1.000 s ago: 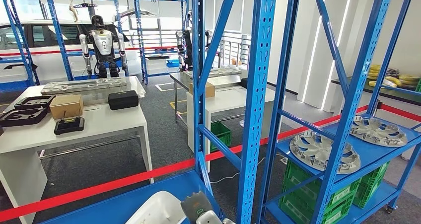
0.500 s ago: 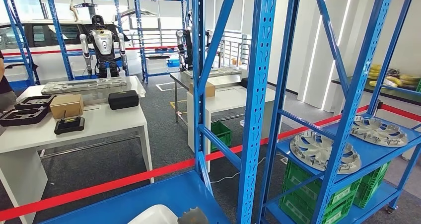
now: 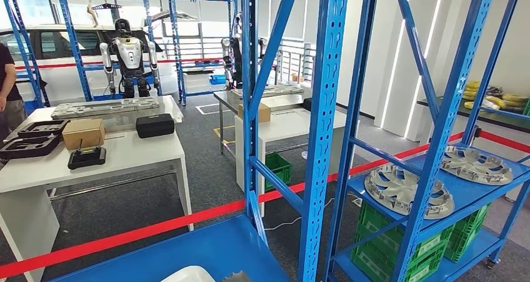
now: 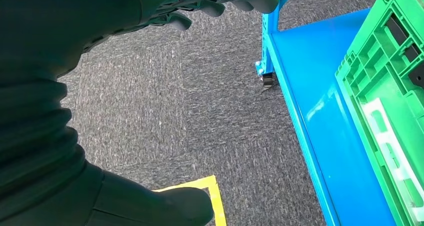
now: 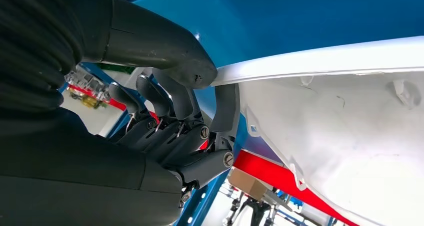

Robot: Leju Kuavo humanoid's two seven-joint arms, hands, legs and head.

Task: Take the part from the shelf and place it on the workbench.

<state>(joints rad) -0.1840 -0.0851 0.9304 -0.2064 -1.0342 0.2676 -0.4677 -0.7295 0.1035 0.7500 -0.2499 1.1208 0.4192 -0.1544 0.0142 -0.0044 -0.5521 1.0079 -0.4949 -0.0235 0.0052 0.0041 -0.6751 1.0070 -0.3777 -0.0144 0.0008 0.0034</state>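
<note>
Since one second earlier, the white moulded plastic part was lowered to the head view's bottom edge. The right hand was clamped on its rim; a light, flexible shell was judged. The left hand was empty, fingers apart.

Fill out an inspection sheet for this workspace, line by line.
Surface: white workbench stands past the red tape barrier.
Job's things: white part at the blue shelf edge.
Clutter: cardboard box, black case, black trays on the workbench.
Hands: right hand pinches the part's rim; left hand holds nothing, hanging over carpet.
Cables: one white cable on the floor.
Surroundings: wheel covers on the neighbouring rack, green crates below, a person at far left.
</note>
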